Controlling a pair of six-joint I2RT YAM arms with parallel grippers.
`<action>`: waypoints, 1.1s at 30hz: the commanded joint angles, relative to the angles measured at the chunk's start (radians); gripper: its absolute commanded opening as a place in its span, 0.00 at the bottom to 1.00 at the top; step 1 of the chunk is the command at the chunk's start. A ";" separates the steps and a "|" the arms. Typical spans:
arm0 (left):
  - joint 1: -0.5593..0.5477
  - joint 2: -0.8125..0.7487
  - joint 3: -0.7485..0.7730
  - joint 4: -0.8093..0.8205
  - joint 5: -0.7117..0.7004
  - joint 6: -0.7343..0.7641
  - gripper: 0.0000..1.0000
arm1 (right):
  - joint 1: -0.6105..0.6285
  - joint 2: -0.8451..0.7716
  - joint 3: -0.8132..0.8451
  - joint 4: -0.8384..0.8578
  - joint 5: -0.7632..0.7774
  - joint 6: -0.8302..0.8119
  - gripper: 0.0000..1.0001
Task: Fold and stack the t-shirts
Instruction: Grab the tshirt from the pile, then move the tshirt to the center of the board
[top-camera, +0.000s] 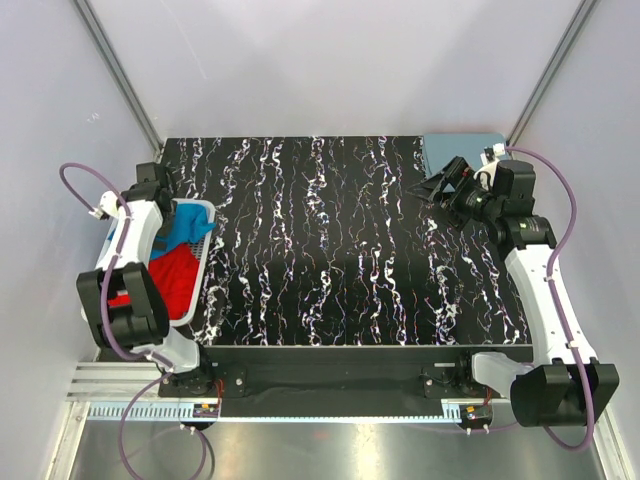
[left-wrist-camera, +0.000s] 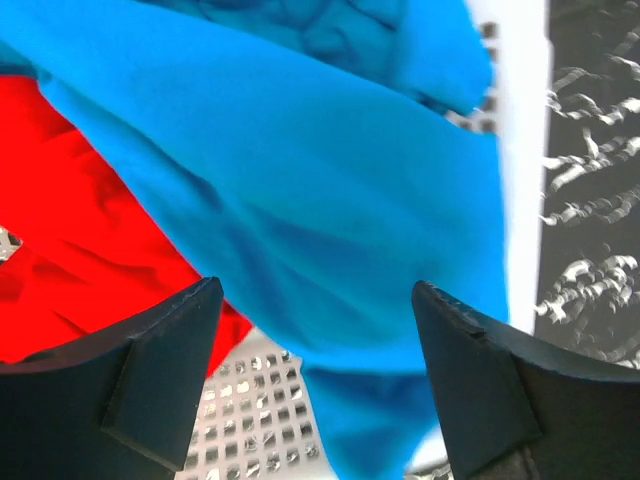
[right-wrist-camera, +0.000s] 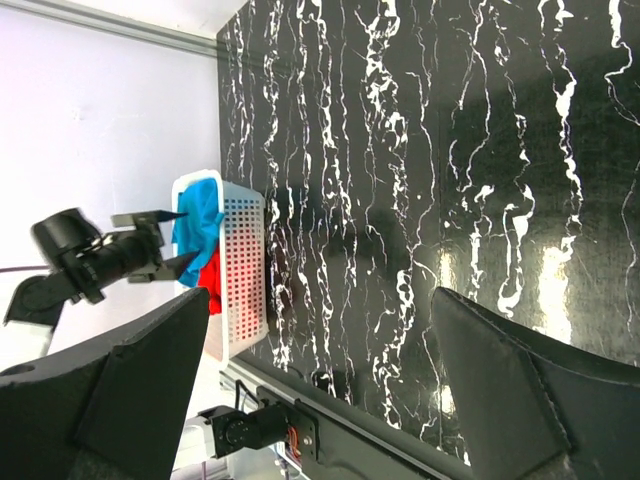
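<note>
Left wrist view: left gripper, jaws spread and empty, above bright blue cloth t-shirt lying on red cloth t-shirt in white plastic lattice basket. Right gripper released, empty, over black marbled table.

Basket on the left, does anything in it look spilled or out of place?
Nothing spilled. The blue t-shirt and red t-shirt lie crumpled inside the white basket, the blue one bunched up at the rim.

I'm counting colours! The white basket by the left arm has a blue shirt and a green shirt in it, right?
Not green. The white basket holds a blue shirt and a red shirt; the left wrist view shows both.
</note>
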 joint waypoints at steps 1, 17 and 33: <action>0.006 0.051 -0.005 0.068 -0.062 -0.048 0.75 | 0.008 -0.006 0.007 0.082 -0.035 0.021 1.00; -0.259 -0.334 0.185 0.729 0.309 0.469 0.00 | 0.006 0.002 0.050 0.064 -0.001 0.038 1.00; -0.535 -0.435 -0.299 0.831 0.997 0.430 0.39 | 0.006 -0.094 -0.020 -0.071 0.059 0.038 1.00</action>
